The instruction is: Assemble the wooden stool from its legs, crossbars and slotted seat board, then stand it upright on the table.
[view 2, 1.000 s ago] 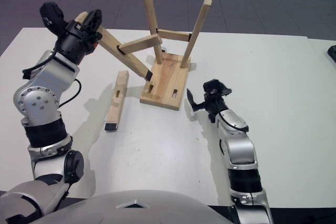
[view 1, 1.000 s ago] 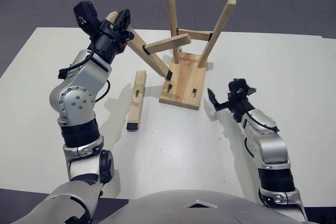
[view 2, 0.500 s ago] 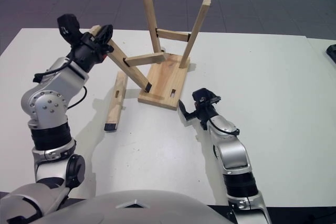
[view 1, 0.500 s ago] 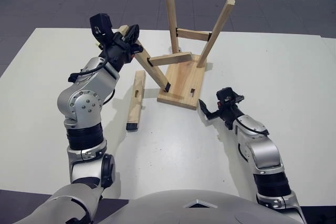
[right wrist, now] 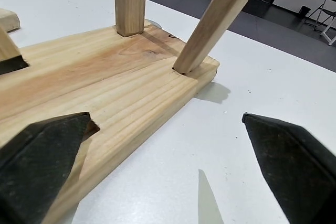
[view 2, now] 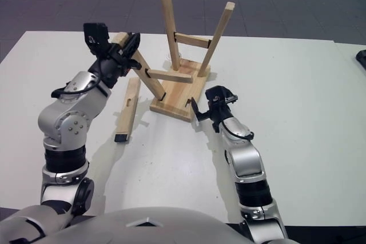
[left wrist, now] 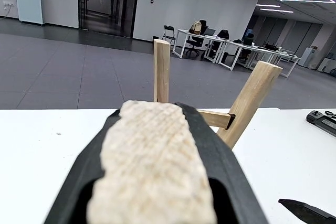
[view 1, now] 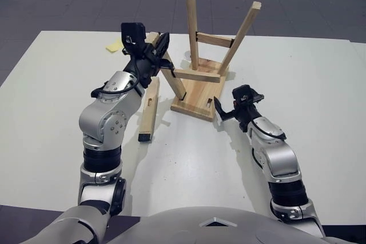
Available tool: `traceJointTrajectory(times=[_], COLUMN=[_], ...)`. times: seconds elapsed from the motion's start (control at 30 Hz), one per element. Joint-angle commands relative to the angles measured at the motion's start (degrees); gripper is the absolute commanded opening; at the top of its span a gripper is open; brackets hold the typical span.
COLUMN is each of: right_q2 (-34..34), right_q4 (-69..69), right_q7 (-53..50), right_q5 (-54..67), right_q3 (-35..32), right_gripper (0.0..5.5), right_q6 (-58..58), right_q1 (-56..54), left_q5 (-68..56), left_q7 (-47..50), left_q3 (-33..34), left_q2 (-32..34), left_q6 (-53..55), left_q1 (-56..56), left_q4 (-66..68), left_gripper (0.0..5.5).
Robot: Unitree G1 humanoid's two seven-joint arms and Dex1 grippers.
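- The seat board (view 1: 197, 99) lies flat on the white surface (view 1: 320, 112), with two legs (view 1: 193, 27) standing up from its far end, joined by a crossbar (view 1: 214, 40).
- The left tool (view 1: 153, 50) grips the top end of a third leg (view 1: 175, 82), which slants down to the board's left edge; a second crossbar (view 1: 197, 75) juts from it toward the right.
- A loose leg (view 1: 148, 110) lies on the surface just left of the board.
- The right tool (view 1: 226, 108) is spread wide at the board's near right corner.
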Motion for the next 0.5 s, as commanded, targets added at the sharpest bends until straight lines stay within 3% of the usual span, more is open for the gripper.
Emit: traceJointTrajectory(times=[0.03, 0.3, 0.5], right_q2=[1.13, 3.20, 4.99], right_q4=[1.52, 5.11, 7.97], right_q7=[-0.69, -2.33, -3.35], right_q5=[-0.93, -2.04, -2.65], right_q3=[1.10, 2.24, 1.79], right_gripper=[5.40, 5.40, 5.40], right_q6=[1.10, 2.21, 2.66], right_q1=[-1.99, -4.92, -7.01], left_q5=[5.18, 11.81, 11.58], left_q7=[-0.46, -2.76, -3.89], left_q3=[-4.38, -9.67, -8.89], left_q2=[-0.31, -0.48, -2.27], left_q6=[4.06, 0.31, -3.49], left_q1=[8.52, 10.49, 10.57], left_q4=[10.73, 18.81, 17.98], left_gripper=[1.04, 1.04, 1.04])
